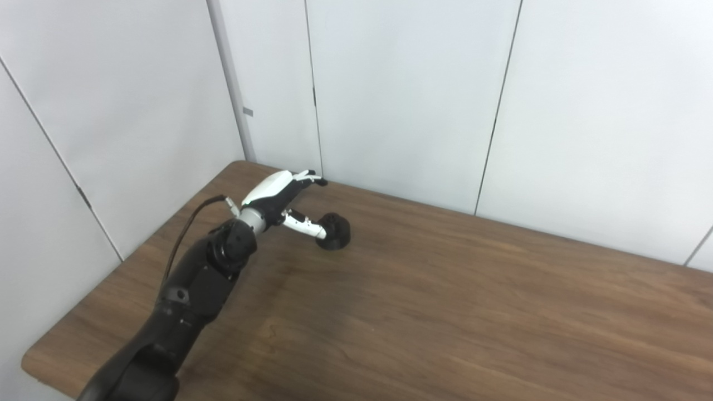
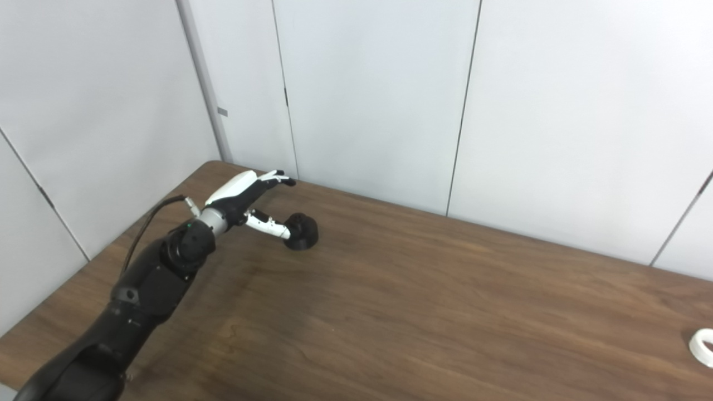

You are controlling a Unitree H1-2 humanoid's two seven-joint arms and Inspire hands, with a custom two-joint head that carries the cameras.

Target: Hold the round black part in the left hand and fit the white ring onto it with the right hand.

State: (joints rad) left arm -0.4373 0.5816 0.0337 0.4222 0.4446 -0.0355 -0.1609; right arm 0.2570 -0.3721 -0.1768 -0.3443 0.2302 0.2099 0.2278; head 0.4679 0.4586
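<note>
Early going: the left hand (image 1: 281, 201), fingers spread, reaches the round black part (image 1: 335, 230) near the table's (image 1: 445, 312) far-left corner, nothing grasped; the white ring (image 2: 703, 346) waits at the right edge.

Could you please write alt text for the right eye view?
The left robot hand reaches with spread fingers to a round black part on the brown wooden table, thumb beside it. A white ring lies at the far right edge.
</note>
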